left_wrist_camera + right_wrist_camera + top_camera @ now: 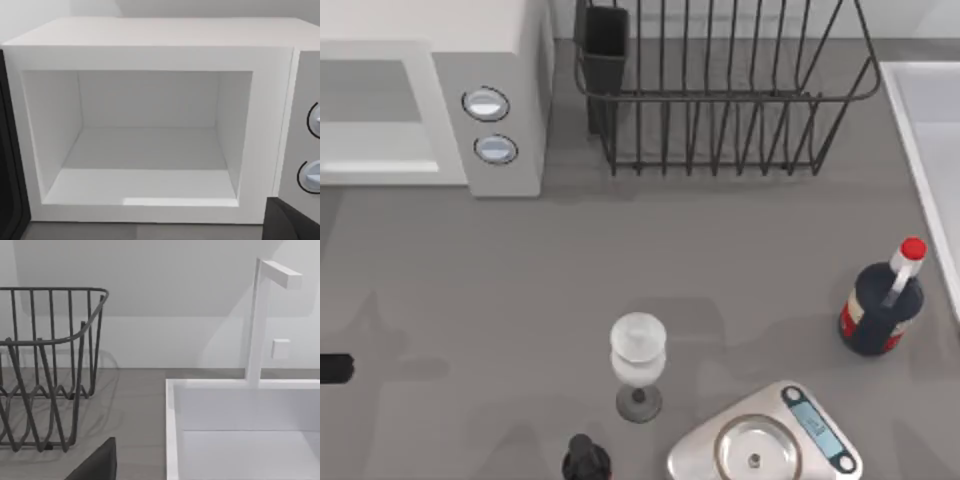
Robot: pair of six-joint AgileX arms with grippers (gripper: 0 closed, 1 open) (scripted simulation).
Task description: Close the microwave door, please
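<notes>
The microwave (510, 60) stands at the table's back left, white, with a light-grey panel carrying two round knobs (486, 104). Its cavity (145, 145) is open and empty in the left wrist view, which faces it straight on. A dark strip at the cavity's hinge side is the edge of the microwave door (7, 160), swung open. A dark part of my left gripper (292, 222) sits in that view's corner below the knobs. A black end of my left arm (332, 368) pokes in at the table's left edge. A dark part of my right gripper (97, 465) faces the rack and sink.
A black wire dish rack (720, 100) stands at the back, right of the microwave. A white sink (930, 150) with a faucet (260, 320) lies at the right. A wine glass (638, 365), a kitchen scale (765, 445), a dark bottle (880, 300) and a small black object (585, 460) occupy the front.
</notes>
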